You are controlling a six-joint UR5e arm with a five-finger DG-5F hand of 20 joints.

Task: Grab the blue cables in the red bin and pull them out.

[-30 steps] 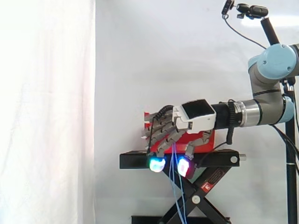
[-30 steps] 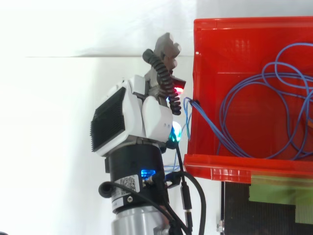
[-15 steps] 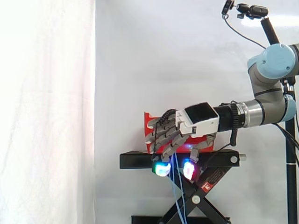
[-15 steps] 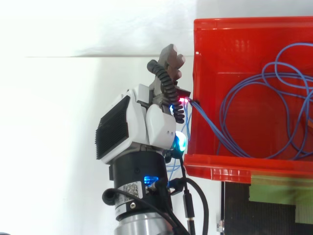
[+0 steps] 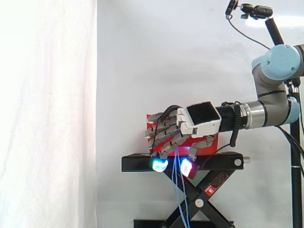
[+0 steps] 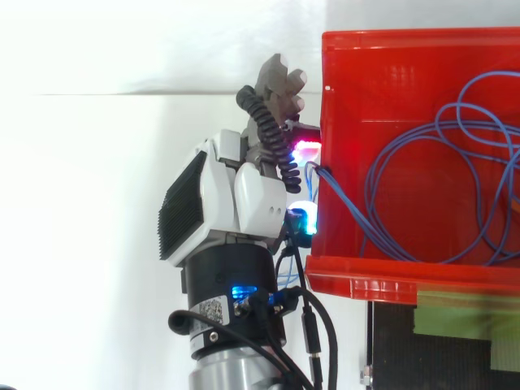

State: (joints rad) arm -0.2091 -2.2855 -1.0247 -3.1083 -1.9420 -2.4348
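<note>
Robotics lab, white curtain backdrop [image 5: 47,114], black scissor-lift stand [image 5: 137,164], camera on pole [image 5: 256,10]

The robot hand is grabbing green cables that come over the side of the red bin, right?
No, the cables are blue, not green. The top view shows them coming over the side of the red bin to the hand.

Bright, even light; white curtain [image 5: 47,114] blown out, top view washed pale. Fingertips [image 6: 306,149] of hand [image 6: 252,195] throw magenta glare on red bin [image 6: 406,57] wall.
</note>
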